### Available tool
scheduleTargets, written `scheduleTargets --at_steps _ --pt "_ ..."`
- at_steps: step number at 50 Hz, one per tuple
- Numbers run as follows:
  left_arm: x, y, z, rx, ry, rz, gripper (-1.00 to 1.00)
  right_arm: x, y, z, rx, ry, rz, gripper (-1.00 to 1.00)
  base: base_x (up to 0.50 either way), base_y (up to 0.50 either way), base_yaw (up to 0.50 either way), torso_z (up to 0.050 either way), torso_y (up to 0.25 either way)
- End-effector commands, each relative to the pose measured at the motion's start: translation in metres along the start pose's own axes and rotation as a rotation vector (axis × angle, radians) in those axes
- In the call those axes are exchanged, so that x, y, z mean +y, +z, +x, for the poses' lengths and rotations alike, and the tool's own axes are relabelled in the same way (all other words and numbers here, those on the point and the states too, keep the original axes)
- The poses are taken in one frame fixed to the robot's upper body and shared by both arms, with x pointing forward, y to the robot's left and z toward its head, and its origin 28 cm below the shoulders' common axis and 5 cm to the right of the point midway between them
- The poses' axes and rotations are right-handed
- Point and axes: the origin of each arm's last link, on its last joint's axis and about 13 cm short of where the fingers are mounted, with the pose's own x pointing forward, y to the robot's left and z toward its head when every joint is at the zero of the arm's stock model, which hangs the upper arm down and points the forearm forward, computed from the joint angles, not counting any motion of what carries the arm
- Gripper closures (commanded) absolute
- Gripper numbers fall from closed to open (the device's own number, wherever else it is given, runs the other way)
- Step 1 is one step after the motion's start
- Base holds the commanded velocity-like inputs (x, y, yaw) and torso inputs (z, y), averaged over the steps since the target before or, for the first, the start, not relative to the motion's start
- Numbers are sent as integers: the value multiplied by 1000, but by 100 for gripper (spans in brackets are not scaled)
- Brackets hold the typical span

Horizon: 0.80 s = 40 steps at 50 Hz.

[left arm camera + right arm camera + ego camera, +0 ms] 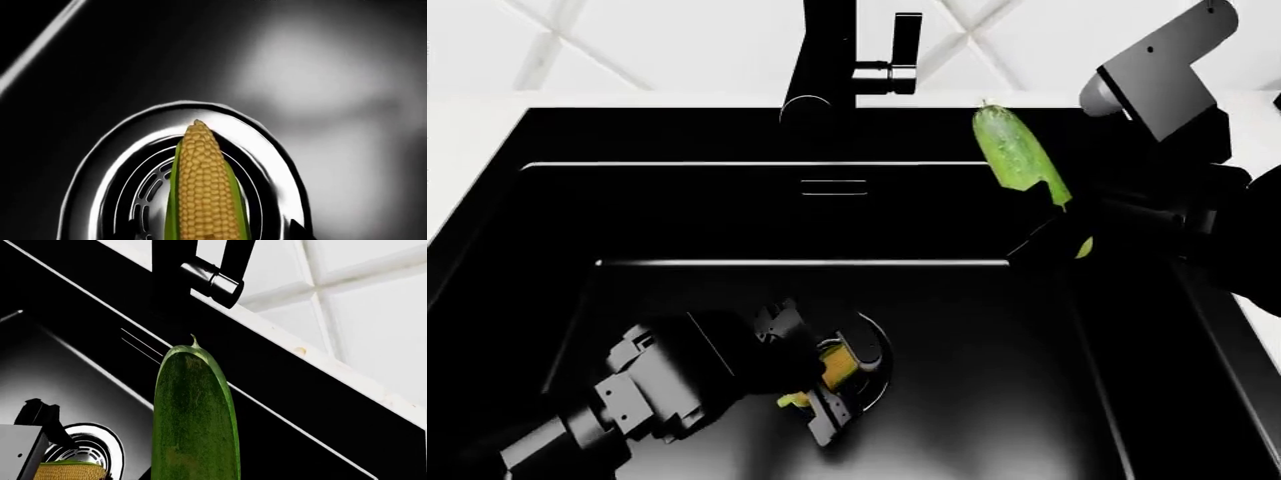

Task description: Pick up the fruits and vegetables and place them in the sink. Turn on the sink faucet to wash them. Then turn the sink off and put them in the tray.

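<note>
Corn point(203, 185): light, stiff, knobbly kernels giving good purchase, lying on the drain between the left gripper's open fingers. Cucumber point(1014, 150): smooth, likely slippery, clasped at its lower end by the right gripper point(1068, 225) above the sink point(988, 400)

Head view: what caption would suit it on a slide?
Left gripper is open around corn on the drain; right gripper lifts cucumber.

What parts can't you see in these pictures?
- Corn cob: lower end cut off by the left wrist view's edge; mostly hidden by the left gripper in the head view.
- Cucumber: lower end hidden inside the right gripper.
- Faucet: top cut off in the head view.
- Tray: in no view.
</note>
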Motion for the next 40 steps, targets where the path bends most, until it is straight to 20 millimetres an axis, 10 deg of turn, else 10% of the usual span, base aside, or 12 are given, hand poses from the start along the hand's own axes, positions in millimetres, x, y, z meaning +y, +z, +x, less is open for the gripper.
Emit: scheduleTargets --at_steps 1,3,4,15,40 --pt "-45 -37 45 94 -102 -13 -100 0 1 -3 -19 -17 -12 100 16 -8 -14 0 -13" --pt "-46 -37 45 73 -94 -15 -100 0 2 -3 -19 -18 -12 100 7 -8 -14 0 -16" --pt "-46 -37 46 60 -84 6 100 0 2 -4 -20 -19 -12 100 0 -9 -15 0 -17" --pt "-30 -15 16 -86 24 22 100 0 0 -7 -33 -30 -1 100 6 -3 -3 -5 82" --pt "88 4 -125 -248 665 -232 100 3 13 -10 -123 -26 -16 100 0 0 0 -18 250"
